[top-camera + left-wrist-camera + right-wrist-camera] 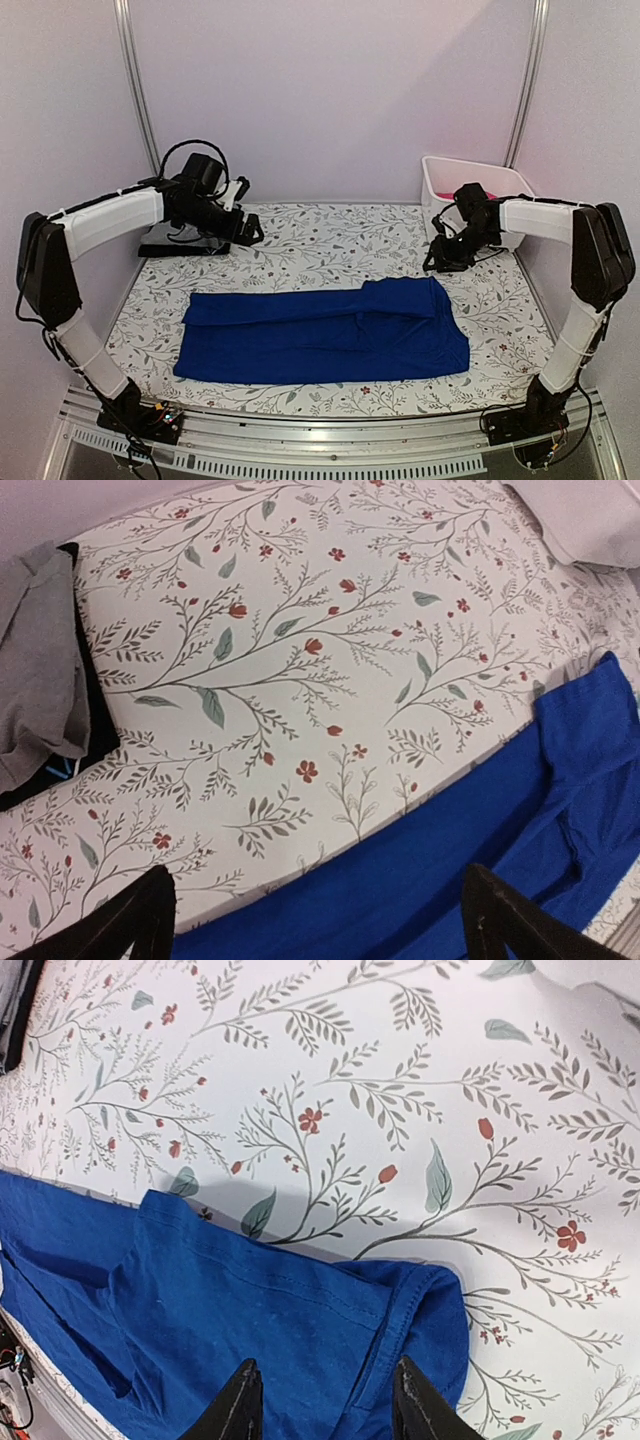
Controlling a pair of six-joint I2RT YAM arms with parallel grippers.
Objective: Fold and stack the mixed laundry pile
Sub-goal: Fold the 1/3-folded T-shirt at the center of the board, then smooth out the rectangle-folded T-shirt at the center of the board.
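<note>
Pink garment (499, 186) in bin (436, 192) (far right)

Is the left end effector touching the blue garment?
Apart. Top view shows the left end effector at back left, floral covering between it and the blue garment.

Royal-blue garment (322, 335): uniform blue, seams in matching thread; table covering (330, 235): white ground, grey-green leafy sprigs, small red flowers; grey garment (35, 650): plain mid-grey, lying over a black item (95, 710); bin (440, 185): white, a magenta-pink patch (497, 197) showing inside; left arm (105, 222) and right arm (540, 218): white casings, black joints; left gripper (315, 880) and right gripper (328, 1365): black fingers.
</note>
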